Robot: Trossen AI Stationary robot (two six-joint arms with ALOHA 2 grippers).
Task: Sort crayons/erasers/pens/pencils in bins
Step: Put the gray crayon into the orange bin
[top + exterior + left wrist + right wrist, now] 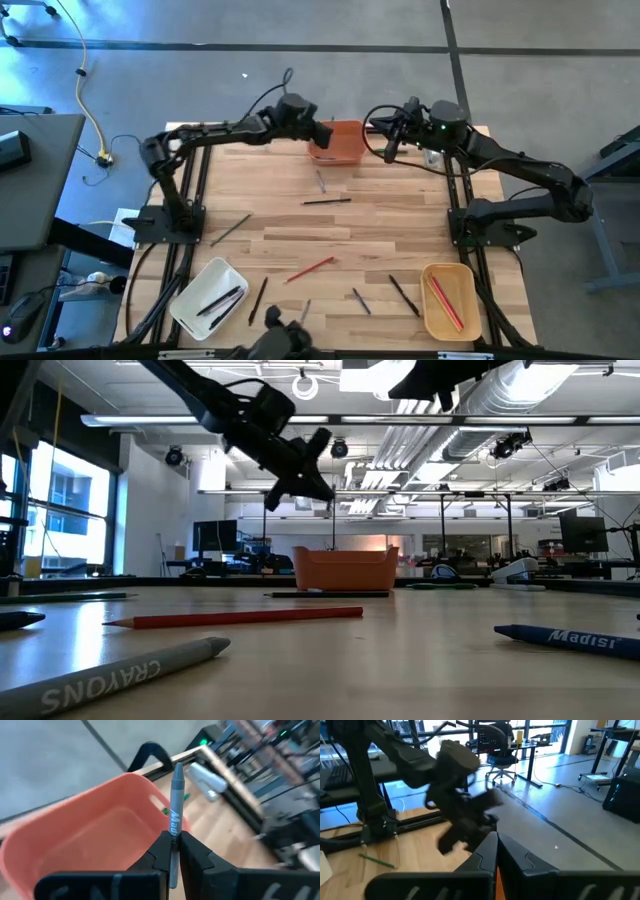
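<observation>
My left gripper (174, 845) hovers over the orange bin (95, 840) at the table's far edge, shut on a grey crayon (175, 795). In the high view this gripper (322, 133) is at the orange bin's (340, 148) left rim; in the low view it (305, 478) hangs above that bin (345, 568). My right gripper (496, 847) is shut on nothing and held in the air right of the bin (390, 140). Loose sticks lie flat on the table: a red pencil (312, 268), a black pen (327, 201), others near the front. My left gripper pinches the grey crayon between its two fingers at the crayon's lower half (174, 837), the fingers lying along it. The pointed end (178, 767) sticks out past the fingertips. The crayon is lifted clear, above the orange bin's inside.
The white bin (210, 298) at the near left holds black sticks; the tan-yellow bin (450, 298) at the near right holds red ones. A stubby clear-and-white tube (207, 777) and a green stick (186, 797) lie to the right of the orange bin. A grey crayon (120, 670) and a blue one (570, 638) lie nearest the low camera.
</observation>
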